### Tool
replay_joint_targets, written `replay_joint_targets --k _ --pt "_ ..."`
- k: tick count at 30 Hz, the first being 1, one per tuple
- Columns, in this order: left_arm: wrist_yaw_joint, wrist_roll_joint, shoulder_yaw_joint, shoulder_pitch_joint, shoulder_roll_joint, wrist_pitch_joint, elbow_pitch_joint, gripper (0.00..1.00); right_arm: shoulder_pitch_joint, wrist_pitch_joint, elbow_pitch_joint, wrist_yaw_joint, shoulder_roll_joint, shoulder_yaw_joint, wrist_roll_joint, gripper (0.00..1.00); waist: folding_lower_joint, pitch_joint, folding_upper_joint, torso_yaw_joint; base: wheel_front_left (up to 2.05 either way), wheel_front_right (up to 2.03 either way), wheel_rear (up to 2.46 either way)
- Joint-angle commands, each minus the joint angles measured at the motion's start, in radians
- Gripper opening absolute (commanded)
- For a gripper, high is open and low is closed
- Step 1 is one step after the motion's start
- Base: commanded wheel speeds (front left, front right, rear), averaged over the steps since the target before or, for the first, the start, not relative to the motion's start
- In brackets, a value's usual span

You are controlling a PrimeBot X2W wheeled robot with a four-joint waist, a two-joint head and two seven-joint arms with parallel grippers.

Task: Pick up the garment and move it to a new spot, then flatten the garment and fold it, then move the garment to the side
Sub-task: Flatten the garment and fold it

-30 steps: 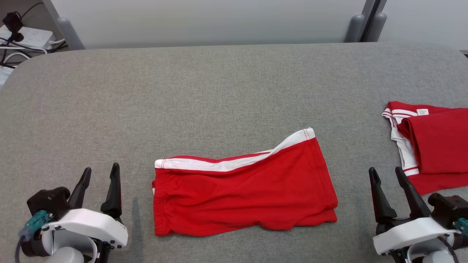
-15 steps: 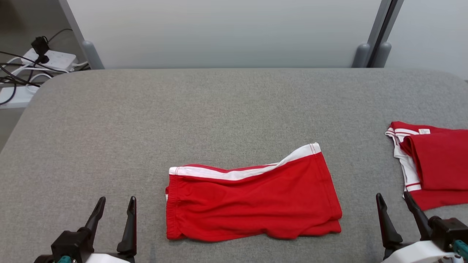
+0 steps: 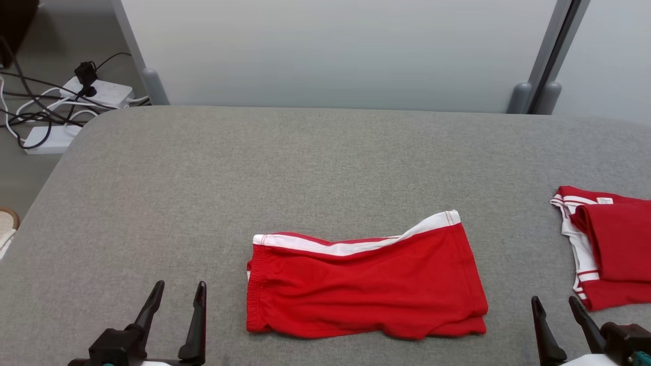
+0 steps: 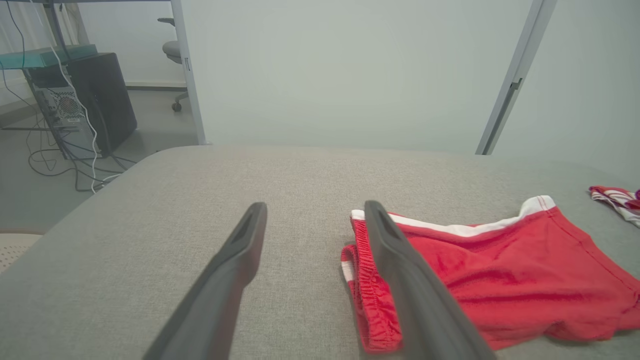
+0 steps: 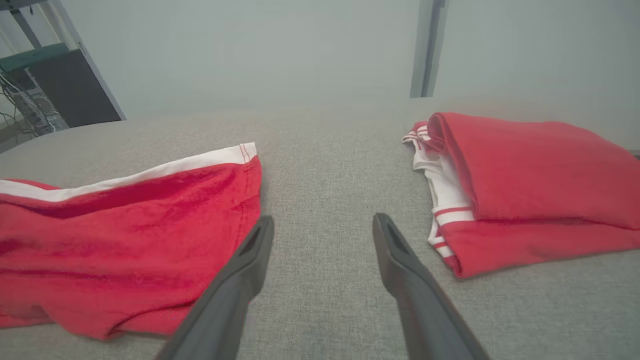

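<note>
The left end effector [image 3: 180, 290] is spread wide and empty at the near left. Just right of it, the red shorts [image 3: 366, 284] lie flat on the worktop [image 3: 305, 162], waistband leftward. The right end effector [image 3: 553, 304], equally spread and empty, sits at the near right, by a folded red garment [image 3: 615, 244].

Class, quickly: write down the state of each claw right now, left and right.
Left claw: open, holding nothing, beside the red shorts.
Right claw: open, holding nothing.

Head view's edges crop the right hand [image 3: 553, 301] and the folded red pile [image 3: 620, 244]
</note>
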State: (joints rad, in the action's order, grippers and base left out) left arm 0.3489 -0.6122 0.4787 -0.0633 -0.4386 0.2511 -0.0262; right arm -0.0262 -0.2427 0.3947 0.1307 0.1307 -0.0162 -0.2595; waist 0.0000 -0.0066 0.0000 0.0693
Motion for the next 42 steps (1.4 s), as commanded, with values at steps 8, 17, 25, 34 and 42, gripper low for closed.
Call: replay_joint_targets --k 8,17,25,34,42 --pt "-0.013 0.03 0.01 0.094 0.012 -0.011 -0.018 1.0 0.162 0.045 0.129 0.0 0.046 -0.083 -0.062 1.0 0.0 0.018 0.0 0.072 0.0 0.0 0.0" --pt "-0.047 0.036 0.039 0.151 0.051 -0.006 0.009 1.0 0.291 0.085 0.322 0.0 0.067 -0.199 -0.12 1.0 0.0 0.041 0.0 0.134 0.0 0.0 0.0" --pt "-0.07 0.038 0.033 0.181 0.079 0.003 0.035 1.0 0.37 0.112 0.505 0.0 0.053 -0.242 -0.185 1.0 0.0 0.064 0.0 0.163 0.0 0.0 0.0" --pt "-0.085 0.05 0.004 0.185 0.087 0.009 0.053 1.0 0.393 0.101 0.537 0.0 0.04 -0.334 -0.277 0.0 0.0 0.077 0.0 0.142 0.0 0.0 0.0" --pt "-0.097 0.06 -0.025 0.178 0.098 0.01 0.061 1.0 0.332 0.031 0.523 0.0 0.069 -0.314 -0.386 0.0 0.0 0.076 0.0 0.097 0.0 0.0 0.0"
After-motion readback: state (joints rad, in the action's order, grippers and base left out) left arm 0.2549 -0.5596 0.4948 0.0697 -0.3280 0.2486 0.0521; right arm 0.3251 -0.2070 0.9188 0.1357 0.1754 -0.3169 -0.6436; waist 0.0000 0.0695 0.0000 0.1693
